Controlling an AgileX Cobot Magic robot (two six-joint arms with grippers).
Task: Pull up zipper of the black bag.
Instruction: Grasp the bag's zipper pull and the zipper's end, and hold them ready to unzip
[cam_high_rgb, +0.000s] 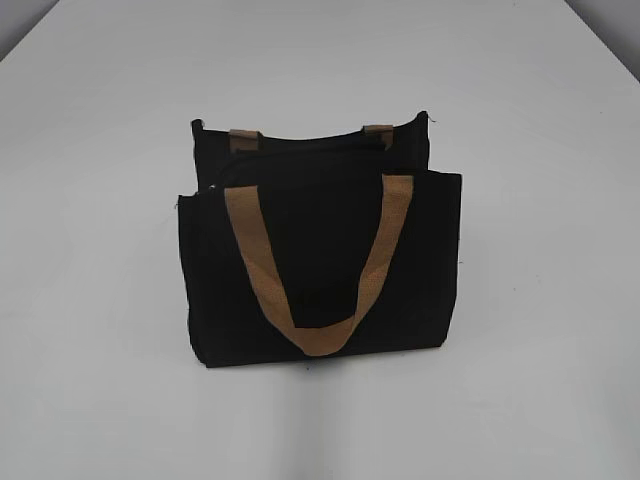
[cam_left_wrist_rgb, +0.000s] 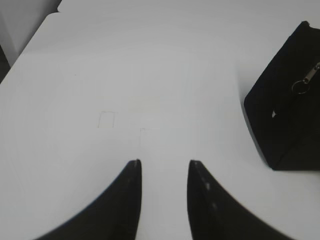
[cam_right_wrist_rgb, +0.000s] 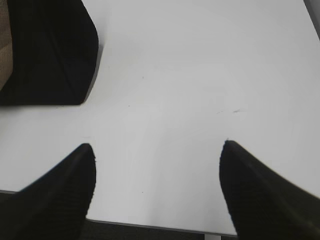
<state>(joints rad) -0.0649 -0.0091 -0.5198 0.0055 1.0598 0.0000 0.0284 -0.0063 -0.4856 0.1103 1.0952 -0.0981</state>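
The black bag stands upright in the middle of the white table, its front pocket panel facing me, one tan handle hanging down the front. The zipper line runs along the top. In the left wrist view the bag's end shows at the right, with the silvery ring pull hanging on it. My left gripper is open and empty over bare table, left of the bag. My right gripper is wide open and empty, with the bag's corner at its upper left. Neither gripper shows in the exterior view.
The white table extends around the bag on all sides. Its near edge shows under the right gripper. The table's far left corner shows in the left wrist view.
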